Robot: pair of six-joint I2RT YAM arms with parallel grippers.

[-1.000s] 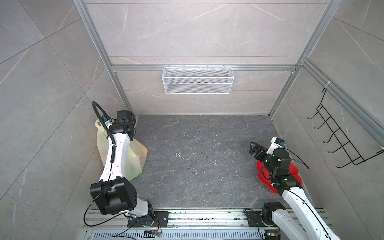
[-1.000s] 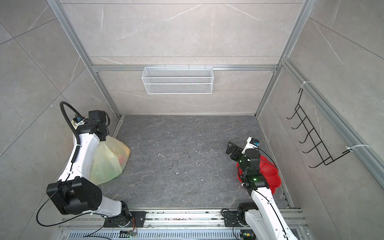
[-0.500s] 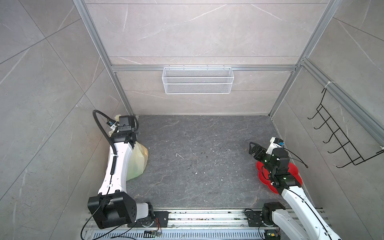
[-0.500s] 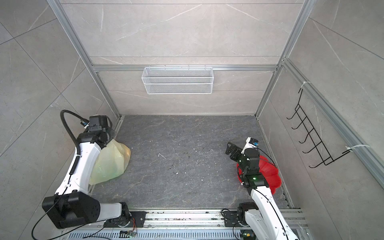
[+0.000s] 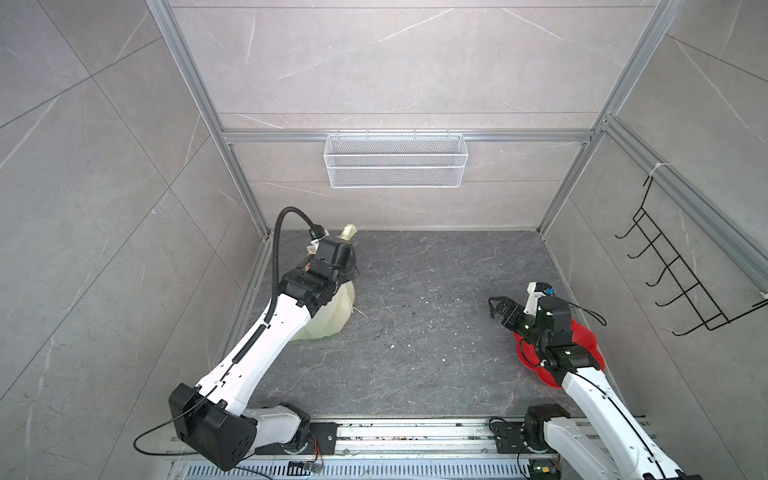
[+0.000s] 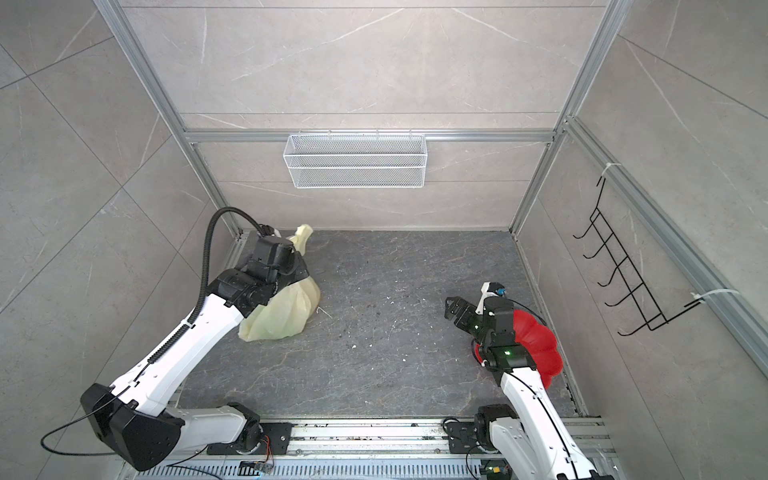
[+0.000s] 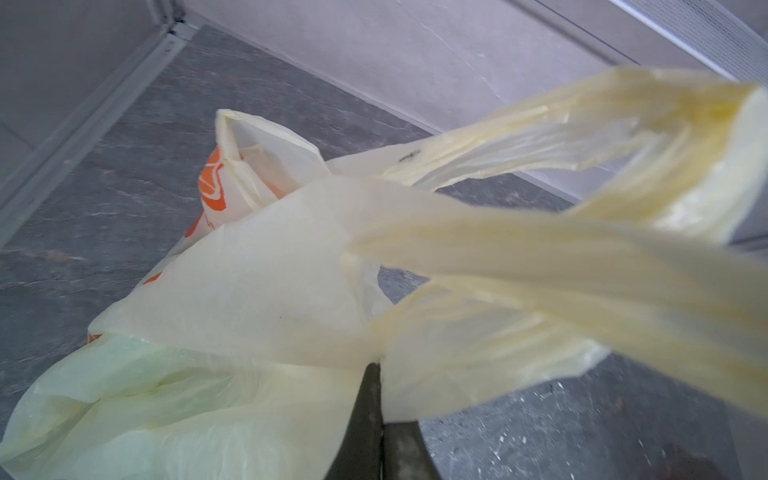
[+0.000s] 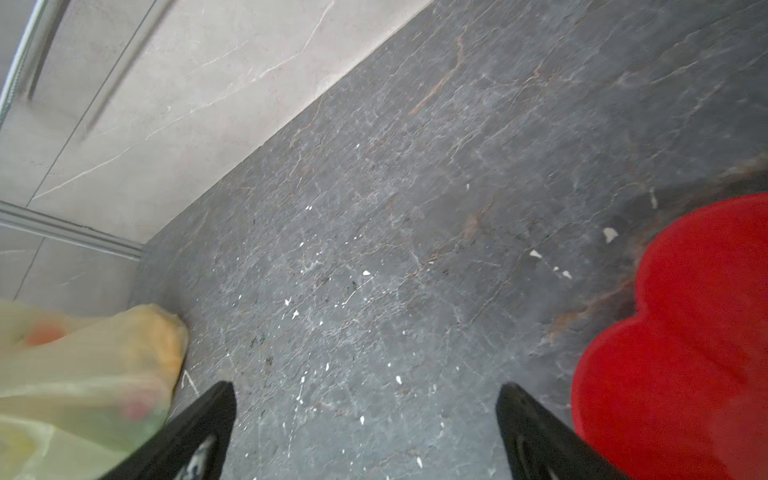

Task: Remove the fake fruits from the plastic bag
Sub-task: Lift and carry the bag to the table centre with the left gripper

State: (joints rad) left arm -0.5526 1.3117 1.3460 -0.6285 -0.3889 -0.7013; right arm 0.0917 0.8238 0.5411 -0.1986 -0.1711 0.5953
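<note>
The pale-yellow plastic bag (image 5: 332, 316) (image 6: 286, 316) sits near the back left corner of the dark floor. Its top is gathered and one handle (image 5: 348, 231) sticks up. My left gripper (image 5: 349, 270) (image 7: 380, 370) is shut on the plastic bag's film just below the handle loops (image 7: 540, 257). An orange print (image 7: 212, 187) shows on the bag's side. The fake fruits are hidden inside; only blurred red and green tints show through the bag (image 8: 83, 365) in the right wrist view. My right gripper (image 5: 496, 307) (image 6: 450, 307) (image 8: 365, 390) hangs open and holds nothing, above bare floor.
A red flower-shaped plate (image 5: 582, 336) (image 6: 536, 340) (image 8: 685, 332) lies on the floor under my right arm, by the right wall. A white wire basket (image 5: 395, 166) hangs on the back wall and a black hook rack (image 5: 681, 282) on the right wall. Small white crumbs dot the floor.
My left gripper has shut on the bag's top and moved right, away from the left wall, drawing the bag with it. The right arm has moved slightly to the left.
</note>
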